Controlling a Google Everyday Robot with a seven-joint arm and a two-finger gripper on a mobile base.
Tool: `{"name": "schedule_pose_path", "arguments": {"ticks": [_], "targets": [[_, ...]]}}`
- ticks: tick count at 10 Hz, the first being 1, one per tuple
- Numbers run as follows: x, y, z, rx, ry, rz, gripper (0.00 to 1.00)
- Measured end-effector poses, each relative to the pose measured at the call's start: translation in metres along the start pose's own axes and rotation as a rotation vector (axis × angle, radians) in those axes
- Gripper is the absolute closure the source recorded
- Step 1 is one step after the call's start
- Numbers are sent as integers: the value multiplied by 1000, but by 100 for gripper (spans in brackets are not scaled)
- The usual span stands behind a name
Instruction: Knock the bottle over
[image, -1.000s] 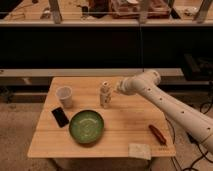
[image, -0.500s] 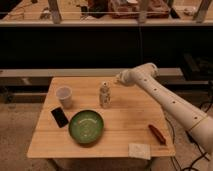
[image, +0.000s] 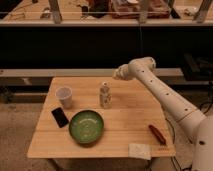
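The bottle (image: 105, 95) is small, slim and pale beige with a narrower neck. It stands upright near the middle of the wooden table (image: 125, 125). My gripper (image: 118, 74) is at the end of the white arm, above the table's far edge. It is up and to the right of the bottle, apart from it.
A white cup (image: 64, 97) stands left of the bottle. A black phone (image: 59, 117) lies in front of the cup. A green bowl (image: 86, 126) sits in front of the bottle. A red object (image: 157, 134) and a white napkin (image: 139, 150) lie at the front right.
My gripper has drawn back toward the table's far edge, away from the bottle. The bottle still stands upright in the same place.
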Motion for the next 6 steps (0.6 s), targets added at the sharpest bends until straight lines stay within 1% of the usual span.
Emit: {"name": "schedule_pose_path", "arguments": {"ticks": [1,4,5,6], "targets": [[3,0,5,3,-10,0,92],[4,-11,23,19,-52,-21,92],[2,-15,24,19,-60,-26,92],[-4,-27,22,24,-75,-41,92]]}}
